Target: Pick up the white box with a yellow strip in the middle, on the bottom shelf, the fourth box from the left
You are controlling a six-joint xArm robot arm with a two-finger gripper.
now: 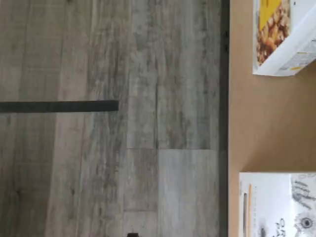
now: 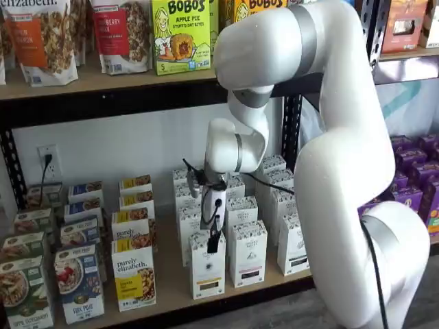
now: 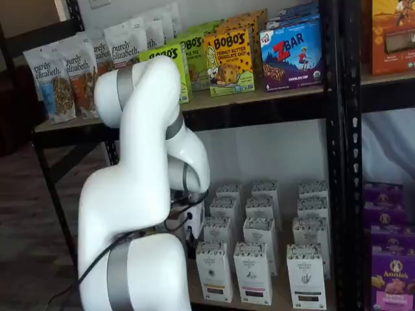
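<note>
Arm [image 2: 329,137] bends down over the white box [image 2: 207,266] on the bottom shelf [image 2: 171,295], jaws' state unclear

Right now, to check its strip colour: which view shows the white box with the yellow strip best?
A shelf view: the white box faces front, its tan strip showing below the gripper. In a shelf view the same box shows whole, but its strip colour is unclear. The wrist view crops it at the edge.

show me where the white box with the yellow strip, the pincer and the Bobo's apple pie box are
white box [image 2: 206,273], shelf view, front face
pincer [image 2: 214,241], shelf view, black fingertips
Bobo's box [image 2: 180,35], shelf view, front face
</note>
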